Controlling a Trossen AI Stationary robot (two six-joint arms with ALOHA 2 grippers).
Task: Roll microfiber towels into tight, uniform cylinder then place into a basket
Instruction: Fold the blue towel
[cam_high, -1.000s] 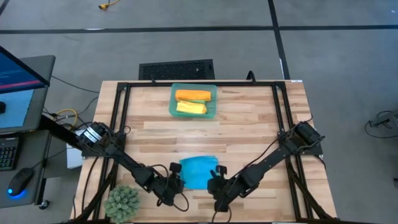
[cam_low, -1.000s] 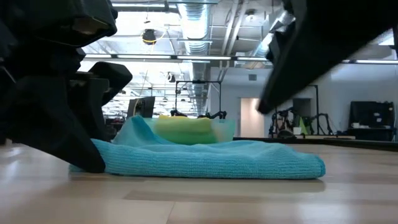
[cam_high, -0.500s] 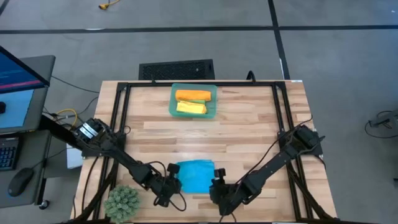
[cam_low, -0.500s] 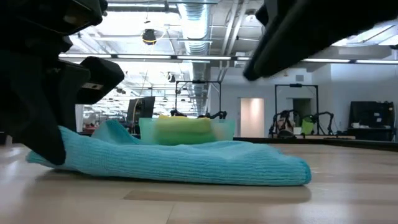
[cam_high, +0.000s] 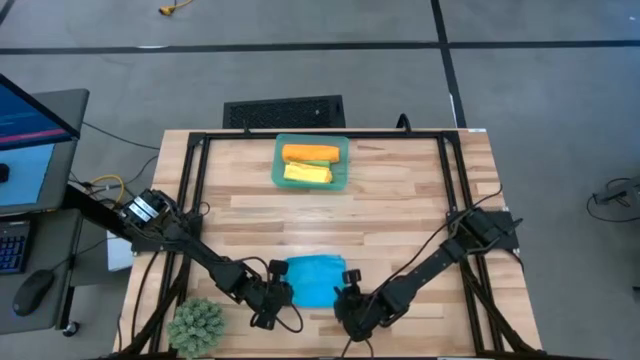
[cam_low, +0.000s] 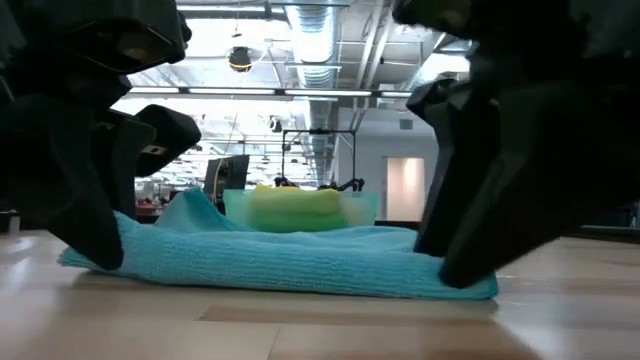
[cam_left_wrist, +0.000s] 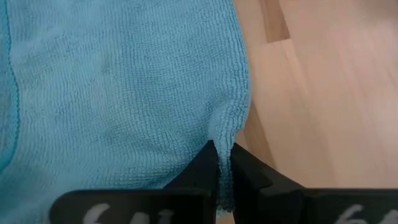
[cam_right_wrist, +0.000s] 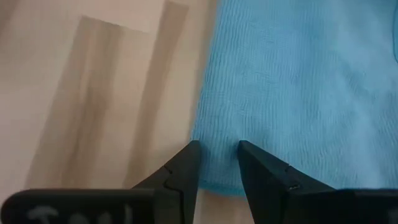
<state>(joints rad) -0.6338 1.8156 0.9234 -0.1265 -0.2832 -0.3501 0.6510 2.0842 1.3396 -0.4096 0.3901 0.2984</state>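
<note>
A bright blue microfiber towel (cam_high: 315, 281) lies flat near the table's front edge. My left gripper (cam_high: 279, 297) is at its left edge, shut on the cloth (cam_left_wrist: 124, 81). My right gripper (cam_high: 347, 297) stands open at the towel's near right corner (cam_right_wrist: 214, 177), one fingertip on either side of a strip of cloth. In the low view the towel (cam_low: 300, 265) lies between both grippers. The teal basket (cam_high: 277, 165) sits at the table's far middle. An orange rolled towel (cam_high: 310, 153) and a yellow one (cam_high: 307, 173) lie in it. My left gripper pinches the towel's left edge (cam_left_wrist: 225, 127) between its two shut fingers, slanting down from the near left. The cloth puckers into a small fold at the fingertips. That edge (cam_low: 150, 225) is raised a little; the rest of the towel lies on the table. My right gripper reaches down to the towel's right end (cam_low: 480, 285) with its fingers apart; I cannot tell whether they touch it.
A spiky green plant ball (cam_high: 197, 325) sits at the table's near left corner. Black frame rails (cam_high: 190, 190) run along the table's left, right and far sides. Bare wood (cam_high: 330, 215) lies between the towel and the basket.
My right gripper has come down to the towel's near right corner, and its wrist has rolled. The blue towel has slid a little toward the table's left, and its left edge is bunched and raised at my left gripper.
</note>
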